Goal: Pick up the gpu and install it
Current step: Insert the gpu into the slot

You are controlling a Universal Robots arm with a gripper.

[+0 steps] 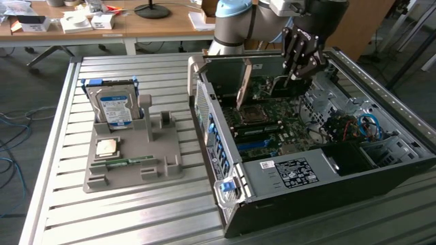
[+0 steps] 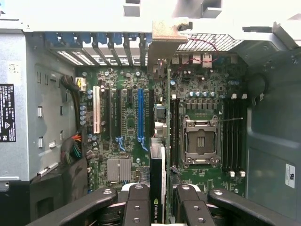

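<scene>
The gpu [image 2: 160,174] is dark green with a pale silvery bracket; the gripper [image 2: 161,192] is black. Inside the grey-and-black case [image 1: 327,189], the board [image 2: 127,136] is green, with one blue slot [image 2: 139,113] and one white slot [image 2: 96,110]. Beside the case, the drive [image 1: 114,108] is silver, labelled blue-white, on a grey stand [image 1: 167,163]; the table [image 1: 61,204] is silver, ribbed.

The worktop [image 1: 102,219] is made of long shiny metal strips with thin gaps between them. Behind it stands a long wooden desk [image 1: 163,28]. On the desk sit some small white boxes [image 1: 76,23] and a round black stand [image 1: 151,10]. The floor [image 1: 34,87] is grey. On it, at the exterior view's left, lie blue cables [image 1: 8,122]. A brown wooden panel [image 1: 371,25] stands at the back, on the exterior view's right.
</scene>
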